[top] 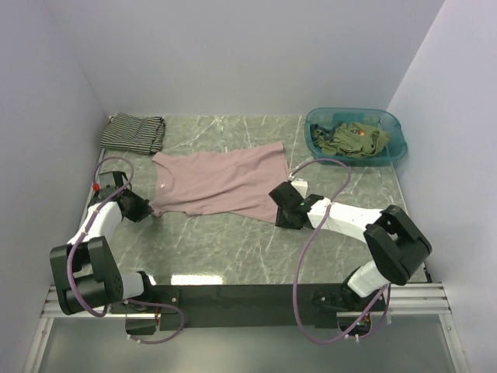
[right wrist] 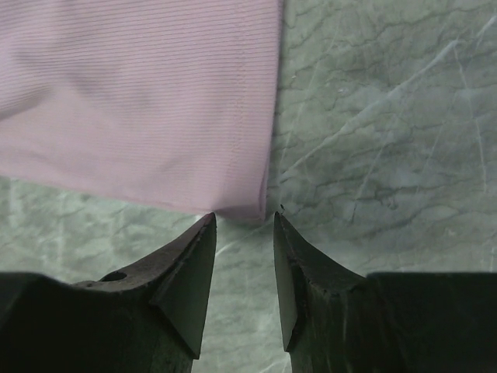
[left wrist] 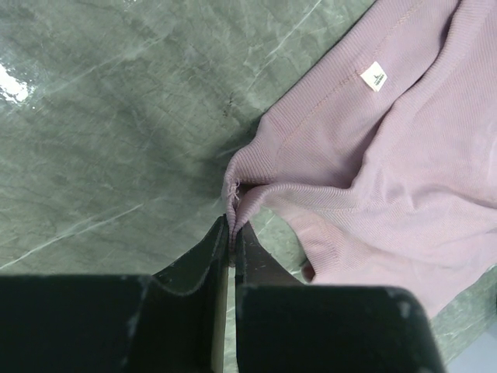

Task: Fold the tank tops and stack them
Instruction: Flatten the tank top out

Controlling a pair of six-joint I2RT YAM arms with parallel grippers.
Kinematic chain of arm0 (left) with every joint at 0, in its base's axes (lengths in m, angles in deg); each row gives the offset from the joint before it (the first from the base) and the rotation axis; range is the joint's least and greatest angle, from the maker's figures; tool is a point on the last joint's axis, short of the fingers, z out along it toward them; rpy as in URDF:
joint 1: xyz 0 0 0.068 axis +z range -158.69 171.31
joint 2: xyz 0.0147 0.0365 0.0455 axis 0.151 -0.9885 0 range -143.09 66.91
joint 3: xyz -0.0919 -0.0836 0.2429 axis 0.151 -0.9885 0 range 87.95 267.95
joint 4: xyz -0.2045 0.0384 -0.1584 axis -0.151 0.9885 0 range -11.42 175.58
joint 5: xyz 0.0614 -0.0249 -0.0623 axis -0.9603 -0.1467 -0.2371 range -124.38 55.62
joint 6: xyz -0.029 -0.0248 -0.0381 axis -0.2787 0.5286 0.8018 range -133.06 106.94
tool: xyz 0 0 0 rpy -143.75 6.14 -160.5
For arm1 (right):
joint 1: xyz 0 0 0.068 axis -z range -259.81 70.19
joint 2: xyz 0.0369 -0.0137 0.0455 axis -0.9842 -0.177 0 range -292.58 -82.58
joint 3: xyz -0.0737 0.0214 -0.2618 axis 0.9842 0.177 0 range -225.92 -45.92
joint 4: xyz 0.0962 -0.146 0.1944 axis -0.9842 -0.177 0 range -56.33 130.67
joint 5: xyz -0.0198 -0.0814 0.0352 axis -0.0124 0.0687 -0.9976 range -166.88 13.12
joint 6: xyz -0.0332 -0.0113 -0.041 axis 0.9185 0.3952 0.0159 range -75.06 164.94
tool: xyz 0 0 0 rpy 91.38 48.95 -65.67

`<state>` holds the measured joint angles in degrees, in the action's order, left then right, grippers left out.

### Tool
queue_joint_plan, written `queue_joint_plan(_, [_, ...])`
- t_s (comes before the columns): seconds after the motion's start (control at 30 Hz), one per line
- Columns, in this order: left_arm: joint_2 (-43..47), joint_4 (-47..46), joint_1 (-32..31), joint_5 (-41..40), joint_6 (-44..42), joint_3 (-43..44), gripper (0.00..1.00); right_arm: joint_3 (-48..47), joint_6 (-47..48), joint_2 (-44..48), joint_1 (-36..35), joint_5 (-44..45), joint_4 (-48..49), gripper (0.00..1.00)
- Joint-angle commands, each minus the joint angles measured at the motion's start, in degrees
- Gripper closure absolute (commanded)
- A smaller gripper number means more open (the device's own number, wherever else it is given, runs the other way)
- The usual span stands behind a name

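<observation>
1. So, the plain dusty pink tank top (top: pixel 217 183) of soft ribbed cloth lies flat mid-table on the green marble-pattern tabletop (top: pixel 233 249). Its long axis runs left-right in the top view, straps at left, hem at right.
2. Left gripper (left wrist: pixel 232 227): jaws pressed together, pinching the lower-left strap end; cloth puckers at the tips.
3. Right gripper (right wrist: pixel 245 219): jaws a narrow gap apart, holding nothing. The lower-right hem corner sits just ahead of the tips, not yet between them.
4. Key relation: that hem corner lies straight ahead of the right gripper and well away from the left one. Likely next: a short advance and close.
5. Thin black-and-white striped tank top (top: pixel 133 132) lies at upper left and looks folded. Olive green tank tops (top: pixel 353 138) are heaped in the teal plastic basin (top: pixel 396 149) at upper right.
</observation>
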<state>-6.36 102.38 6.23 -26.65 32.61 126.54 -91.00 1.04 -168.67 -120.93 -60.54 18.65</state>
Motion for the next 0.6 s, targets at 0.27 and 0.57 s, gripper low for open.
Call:
queue_joint_plan(0.27, [1.8, 0.0, 0.1, -0.3, -1.5, 2.9, 0.92, -2.2, -1.9, 0.7, -0.4, 5.3, 2.2, 0.57])
queue_joint_plan(0.57, [1.6, -0.1, 0.1, -0.4, -1.6, 2.8, 0.92, -1.7, -2.4, 0.8, -0.2, 5.4, 3.2, 0.58])
